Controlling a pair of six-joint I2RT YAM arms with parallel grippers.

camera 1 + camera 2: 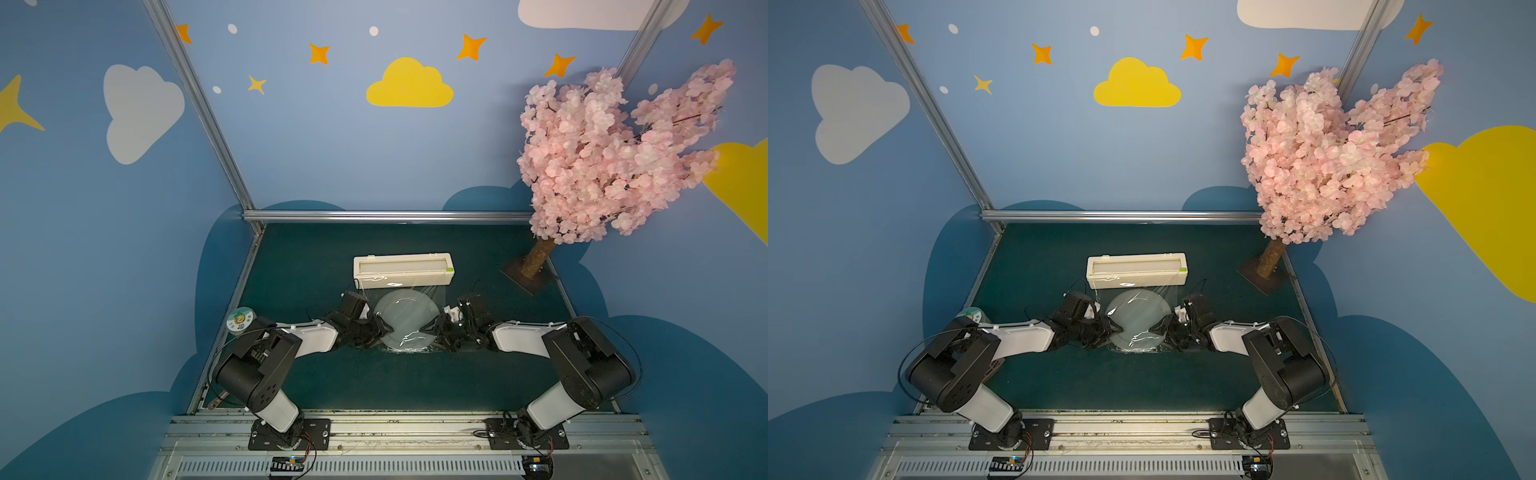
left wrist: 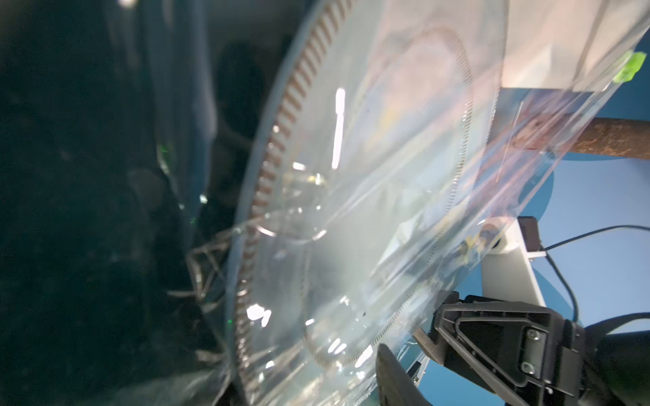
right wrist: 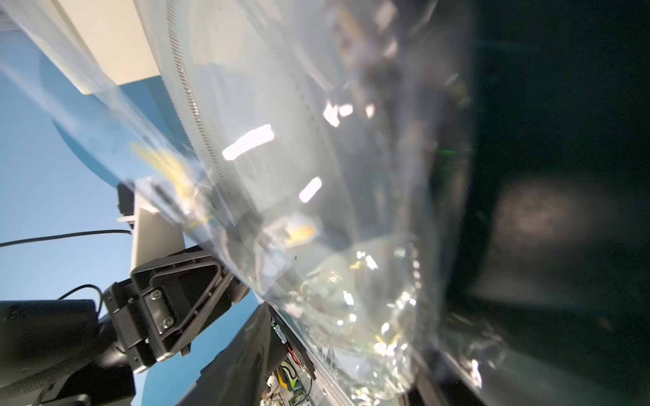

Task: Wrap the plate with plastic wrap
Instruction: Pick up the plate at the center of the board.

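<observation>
The plate (image 1: pixel 409 316) (image 1: pixel 1140 316) lies on the green table in front of the cream box. The plastic wrap (image 1: pixel 399 291) (image 2: pixel 387 218) (image 3: pixel 316 175) runs from the box over the plate and bunches at its near edge. My left gripper (image 1: pixel 384 332) is at the plate's left rim and my right gripper (image 1: pixel 428 332) at its right rim. Both have their jaws apart, with the wrapped rim between them. In the left wrist view my own dark finger (image 2: pixel 395 376) lies over the plate. Whether any finger presses on the rim is unclear.
The cream dispenser box (image 1: pixel 403 270) stands just behind the plate. A small round-lidded jar (image 1: pixel 240 322) sits by the left arm's elbow. A pink blossom tree on a trunk (image 1: pixel 538 259) stands at the back right. A metal rail (image 1: pixel 386 216) bounds the table's far side.
</observation>
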